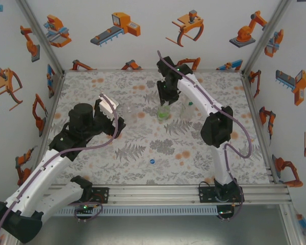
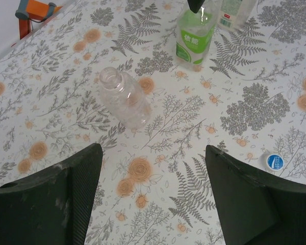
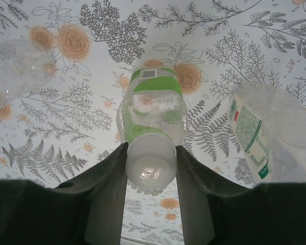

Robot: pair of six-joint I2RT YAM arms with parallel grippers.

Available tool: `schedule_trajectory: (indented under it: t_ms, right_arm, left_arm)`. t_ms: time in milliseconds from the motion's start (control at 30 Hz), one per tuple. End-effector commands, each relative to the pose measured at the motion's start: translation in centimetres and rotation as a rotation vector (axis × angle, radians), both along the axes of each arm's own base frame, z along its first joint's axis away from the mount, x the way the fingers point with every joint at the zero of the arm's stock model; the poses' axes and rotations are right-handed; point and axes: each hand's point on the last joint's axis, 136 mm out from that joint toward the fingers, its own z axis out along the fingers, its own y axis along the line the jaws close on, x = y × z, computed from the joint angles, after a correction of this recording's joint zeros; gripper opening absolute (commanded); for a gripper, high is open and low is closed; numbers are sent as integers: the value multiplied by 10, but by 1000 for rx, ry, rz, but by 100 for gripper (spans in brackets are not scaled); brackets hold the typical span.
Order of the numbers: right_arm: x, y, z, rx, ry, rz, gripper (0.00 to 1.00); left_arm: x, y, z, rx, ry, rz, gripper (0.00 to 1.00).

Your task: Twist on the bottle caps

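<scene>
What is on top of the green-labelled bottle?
A white cap sits on the green-labelled bottle, pinched by the right gripper. The cap and gripper hide the neck and threads, so how far it is screwed on cannot be seen.

open counter (image 2: pixel 66 87) lies between the fingers (image 2: pixel 66 194) of my left end effector (image 2: pixel 154 153). the uncapped clear bottle (image 2: pixel 125 97) blocks 11 o'clock; the green bottle (image 2: pixel 194 38), white cap (image 3: pixel 150 171) clamped in my right end effector (image 3: pixel 150 148), blocks 1 o'clock; blue cap (image 2: pixel 274 162) at 3 o'clock.
</scene>
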Motion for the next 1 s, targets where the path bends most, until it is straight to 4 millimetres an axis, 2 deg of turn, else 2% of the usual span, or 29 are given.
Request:
schedule_trajectory:
  t_ms: [0,300,467,700,967]
  right_arm:
    - [-2,-2,4,0,17,8,45]
    - [-1,3,26,38,-13,7,50]
    - [-3,1,50,53,-55,6,50]
    - [-15,9,83,86,-126,35,50]
    - [-34,12,104,145,-167,62,50]
  left_arm:
    - [0,1,9,-23,4,7,76]
    - [-2,3,12,-27,-10,11,76]
    - [0,6,13,-27,-15,34,76]
    - [9,16,12,-29,-19,98,77]
    - [12,4,5,-65,-30,44,79]
